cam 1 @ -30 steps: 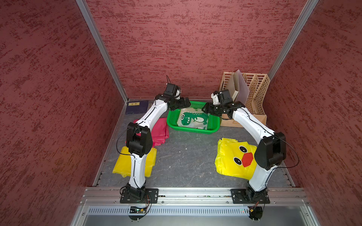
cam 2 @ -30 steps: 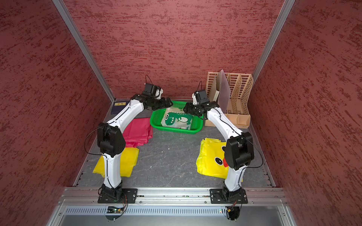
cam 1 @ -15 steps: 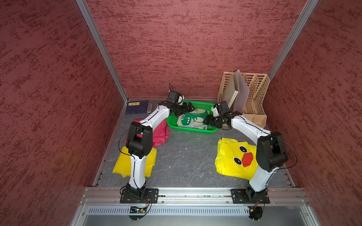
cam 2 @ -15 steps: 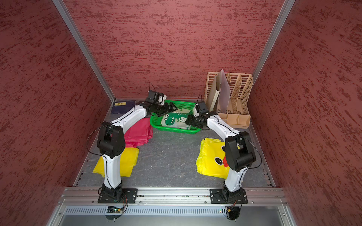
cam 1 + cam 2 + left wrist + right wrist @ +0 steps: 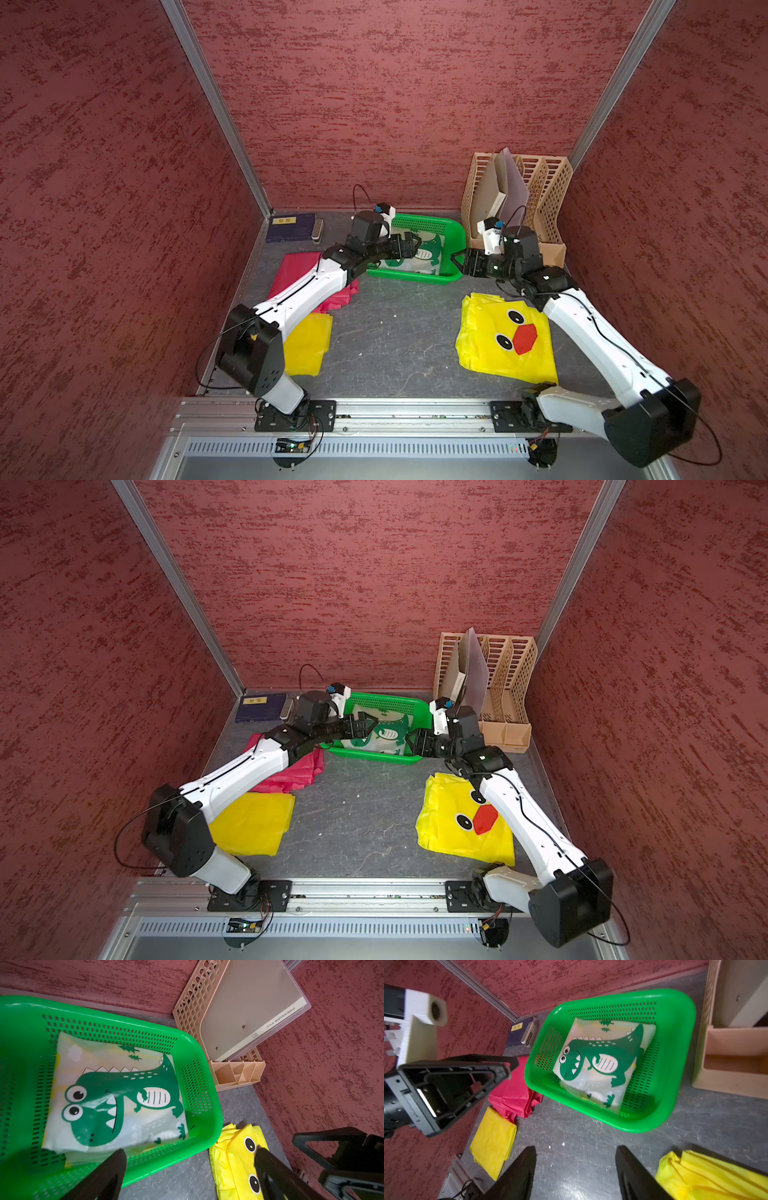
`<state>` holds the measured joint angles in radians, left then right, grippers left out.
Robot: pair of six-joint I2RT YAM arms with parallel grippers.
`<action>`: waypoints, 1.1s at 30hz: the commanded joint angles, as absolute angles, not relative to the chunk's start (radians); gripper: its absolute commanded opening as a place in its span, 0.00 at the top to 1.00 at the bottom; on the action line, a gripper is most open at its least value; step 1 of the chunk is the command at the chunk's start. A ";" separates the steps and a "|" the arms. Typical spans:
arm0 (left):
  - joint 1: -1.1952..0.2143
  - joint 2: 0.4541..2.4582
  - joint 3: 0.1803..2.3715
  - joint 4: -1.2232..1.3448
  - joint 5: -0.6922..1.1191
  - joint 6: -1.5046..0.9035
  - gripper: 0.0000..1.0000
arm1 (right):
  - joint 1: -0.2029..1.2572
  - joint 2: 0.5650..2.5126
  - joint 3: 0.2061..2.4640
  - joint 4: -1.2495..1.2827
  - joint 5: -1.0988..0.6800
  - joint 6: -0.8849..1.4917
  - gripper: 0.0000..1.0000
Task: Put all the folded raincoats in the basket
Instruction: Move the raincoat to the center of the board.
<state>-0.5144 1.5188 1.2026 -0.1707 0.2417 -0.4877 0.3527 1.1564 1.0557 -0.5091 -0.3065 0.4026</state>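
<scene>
Raincoat (image 5: 116, 1097), folded, lies flat in grn basket (image 5: 214, 1105); beige rack (image 5: 187, 1001) w/ files (image 5: 249, 1012).

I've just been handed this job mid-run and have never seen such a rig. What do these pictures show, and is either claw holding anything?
Two white robot arms are bolted to a rail at the near edge of the table, each ending in a two-fingered gripper. Two pictures come from one overhead camera head and show nearly the same scene; two come from cameras on the wrists, looking past the black fingers. The left gripper and the right gripper hang at opposite sides of the green basket. Both are open and hold nothing. A folded dinosaur raincoat lies inside the basket. Loose on the table lie a duck-face raincoat, a red raincoat, a plain yellow raincoat and a dark book; a beige file rack stands in the far corner.
</scene>
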 commanded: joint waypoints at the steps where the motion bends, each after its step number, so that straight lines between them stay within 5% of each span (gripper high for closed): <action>1: -0.421 1.463 1.074 0.015 0.304 -0.644 0.00 | 0.359 1.069 0.972 -0.539 -0.251 0.400 0.34; 14: -0.534 1.323 0.984 -0.183 0.170 -0.535 0.00 | 0.358 0.876 0.759 -0.653 -0.136 0.525 0.37; 18: -0.589 1.304 0.922 -0.186 0.133 -0.542 0.00 | 0.359 0.858 0.708 -0.677 -0.106 0.558 0.45; 27: -0.700 1.307 0.821 -0.107 0.085 -0.574 0.00 | 0.359 0.914 0.655 -0.723 -0.017 0.626 0.83; 33: -0.723 1.339 0.807 -0.059 0.108 -0.572 0.00 | 0.363 1.030 0.638 -0.740 0.013 0.645 0.85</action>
